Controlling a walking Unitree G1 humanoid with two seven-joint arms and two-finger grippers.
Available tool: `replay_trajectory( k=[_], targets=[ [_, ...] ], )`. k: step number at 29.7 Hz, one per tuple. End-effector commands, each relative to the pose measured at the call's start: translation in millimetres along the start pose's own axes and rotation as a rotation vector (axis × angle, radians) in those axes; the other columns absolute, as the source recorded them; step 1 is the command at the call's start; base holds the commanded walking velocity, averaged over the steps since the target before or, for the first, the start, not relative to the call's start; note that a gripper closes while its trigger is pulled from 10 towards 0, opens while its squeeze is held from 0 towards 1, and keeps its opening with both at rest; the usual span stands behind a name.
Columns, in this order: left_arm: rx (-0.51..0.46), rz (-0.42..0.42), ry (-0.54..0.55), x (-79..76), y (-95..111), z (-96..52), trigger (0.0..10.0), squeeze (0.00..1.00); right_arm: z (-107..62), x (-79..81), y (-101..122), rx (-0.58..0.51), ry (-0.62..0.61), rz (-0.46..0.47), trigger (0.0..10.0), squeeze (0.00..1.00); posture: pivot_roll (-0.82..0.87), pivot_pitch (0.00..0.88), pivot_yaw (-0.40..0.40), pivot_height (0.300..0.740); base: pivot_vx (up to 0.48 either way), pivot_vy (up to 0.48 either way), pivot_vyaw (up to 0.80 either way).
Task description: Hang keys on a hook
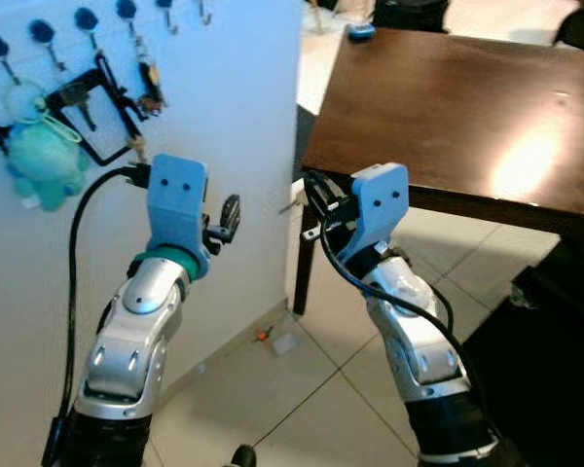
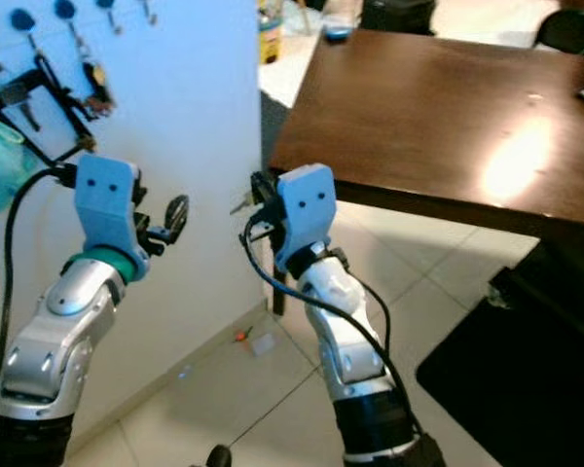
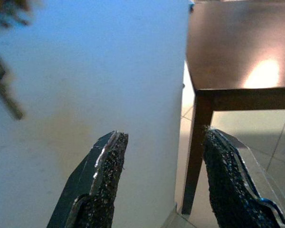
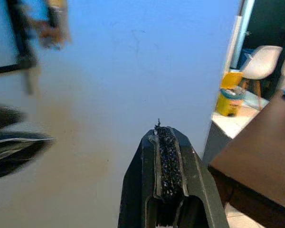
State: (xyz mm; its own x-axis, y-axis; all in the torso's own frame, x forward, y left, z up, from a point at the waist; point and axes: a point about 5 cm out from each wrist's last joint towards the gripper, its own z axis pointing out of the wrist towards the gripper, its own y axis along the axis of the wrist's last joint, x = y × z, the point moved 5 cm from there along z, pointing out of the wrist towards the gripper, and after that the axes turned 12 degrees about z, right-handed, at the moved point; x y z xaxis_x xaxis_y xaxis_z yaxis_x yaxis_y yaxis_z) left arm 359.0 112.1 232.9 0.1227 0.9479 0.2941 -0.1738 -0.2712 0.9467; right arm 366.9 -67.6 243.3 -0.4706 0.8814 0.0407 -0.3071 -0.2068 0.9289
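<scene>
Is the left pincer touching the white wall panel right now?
Apart. In the left wrist view, the left pincer hangs open and empty, and the white wall panel lies beyond its fingertips with nothing pressed against them.

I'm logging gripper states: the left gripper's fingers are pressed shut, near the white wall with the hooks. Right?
Not quite. The left gripper is open: the left wrist view shows its two fingers spread apart with nothing between them. It is indeed near the white wall with the hooks.

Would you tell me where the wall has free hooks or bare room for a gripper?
Crowded: the row's left end, with the teal plush and hanging keys. Free: the rightmost hook and the bare wall between it and the table.
</scene>
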Motion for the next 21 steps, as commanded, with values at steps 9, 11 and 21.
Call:
replay_trajectory(
  k=[9,11,21],
  targets=[
    [-0.090,-0.016,0.181,32.6,22.3,-5.4,10.0,0.00,-0.7,13.4,6.5,-0.011,0.065,0.007,10.0,0.00,-0.06,0.086,0.087,0.740,0.000,0.000,0.79],
    [-0.113,-0.013,0.196,36.3,26.7,-10.1,10.0,0.00,-1.3,14.1,7.7,-0.013,0.071,0.005,10.0,0.00,-0.07,0.085,0.085,0.740,0.000,0.000,0.79],
    [-0.085,0.171,0.216,39.3,7.5,-70.6,10.0,0.00,-12.8,-3.8,4.5,0.011,0.029,-0.011,10.0,0.00,-0.04,0.086,0.071,0.740,0.000,0.000,0.79]
  ],
)
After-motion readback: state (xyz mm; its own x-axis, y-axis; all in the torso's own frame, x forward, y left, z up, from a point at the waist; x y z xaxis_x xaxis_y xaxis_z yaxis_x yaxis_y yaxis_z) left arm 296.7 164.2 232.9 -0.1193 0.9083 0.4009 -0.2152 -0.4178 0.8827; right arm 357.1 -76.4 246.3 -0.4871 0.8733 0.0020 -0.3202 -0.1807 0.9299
